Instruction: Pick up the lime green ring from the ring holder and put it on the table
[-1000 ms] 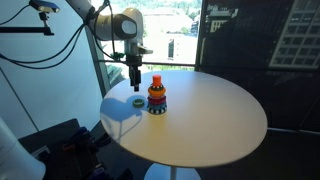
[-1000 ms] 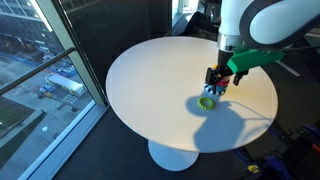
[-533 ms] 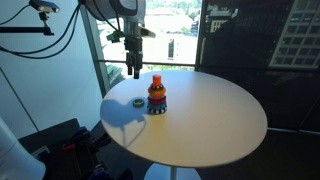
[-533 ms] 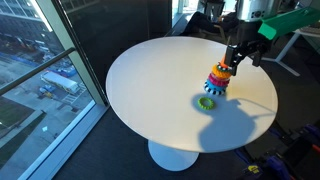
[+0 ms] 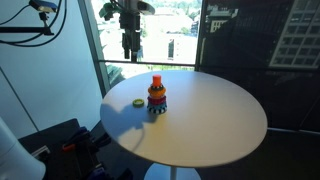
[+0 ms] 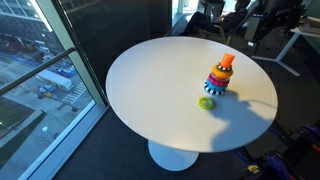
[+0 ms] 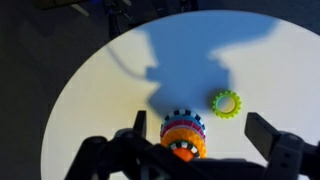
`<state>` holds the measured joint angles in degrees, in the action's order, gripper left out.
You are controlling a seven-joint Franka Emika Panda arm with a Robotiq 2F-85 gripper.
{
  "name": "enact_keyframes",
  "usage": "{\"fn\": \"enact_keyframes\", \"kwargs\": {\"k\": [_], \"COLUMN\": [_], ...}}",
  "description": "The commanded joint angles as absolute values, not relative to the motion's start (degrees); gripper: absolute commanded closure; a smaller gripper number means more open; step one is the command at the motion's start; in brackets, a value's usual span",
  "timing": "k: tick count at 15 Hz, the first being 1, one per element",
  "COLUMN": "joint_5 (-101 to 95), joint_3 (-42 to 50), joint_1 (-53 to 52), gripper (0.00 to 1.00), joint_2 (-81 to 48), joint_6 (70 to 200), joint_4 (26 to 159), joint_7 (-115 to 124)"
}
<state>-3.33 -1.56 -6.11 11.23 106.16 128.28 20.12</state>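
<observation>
The lime green ring (image 5: 138,102) lies flat on the round beige table (image 5: 215,125), just beside the ring holder (image 5: 156,96). It also shows in the other exterior view (image 6: 207,102) and in the wrist view (image 7: 226,103). The ring holder (image 6: 220,78) stands upright with an orange top and stacked multicoloured rings; in the wrist view it shows from above (image 7: 183,135). My gripper (image 5: 129,48) is open and empty, high above the table and well clear of the toy. Its fingers frame the wrist view (image 7: 205,135).
The table stands next to a glass wall (image 6: 40,60) with a drop to the street below. A dark chair and desk (image 6: 285,35) stand behind the table. Cables and black equipment (image 5: 70,145) lie on the floor by the pedestal.
My gripper has risen up and a little sideways from just above the lime green ring to high over the table. The ring stays on the table beside the holder.
</observation>
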Motion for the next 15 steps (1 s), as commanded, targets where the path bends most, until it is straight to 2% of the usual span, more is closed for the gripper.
{"fn": "enact_keyframes", "kwargs": {"k": [1,6,15], "joint_5": [-1.03,0.22,-0.51], "joint_3": [-2.24,-2.36,-3.13], "joint_1": [-4.27,-3.65,-3.27], "gripper": [0.0,0.0,0.0], "joint_2": [16.69,20.31,19.57], "joint_6": [104.38,104.69,105.51], "joint_4": [128.48,128.6,128.84], "joint_7": [17.7,16.39,17.27]}}
